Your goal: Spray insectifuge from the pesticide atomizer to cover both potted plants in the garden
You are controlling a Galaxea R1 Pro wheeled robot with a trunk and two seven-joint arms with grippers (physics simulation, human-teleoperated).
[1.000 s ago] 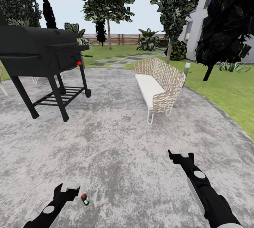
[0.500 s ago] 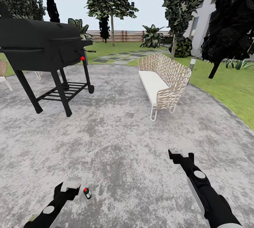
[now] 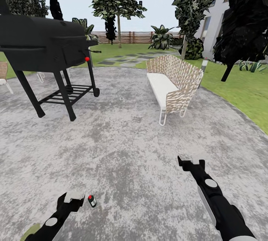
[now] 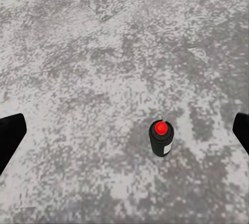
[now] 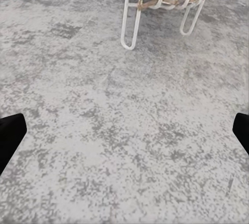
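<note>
Standing upright on the mottled grey patio (image 3: pixel 123 151) is the pesticide atomizer (image 3: pixel 91 200), a little dark can with a red cap, just beside the left gripper (image 3: pixel 70 200) but not touching it. Both the left gripper and the right gripper (image 3: pixel 190 163) have their fingers spread wide, holding nothing. Further back there's a black grill (image 3: pixel 44 47) and a woven bench (image 3: pixel 172 84).

left arm: low, reaching forward | left gripper (image 3: pixel 70 199): jaws wide apart, empty | right gripper (image 3: pixel 191 161): extended farther forward, jaws apart, empty
</note>
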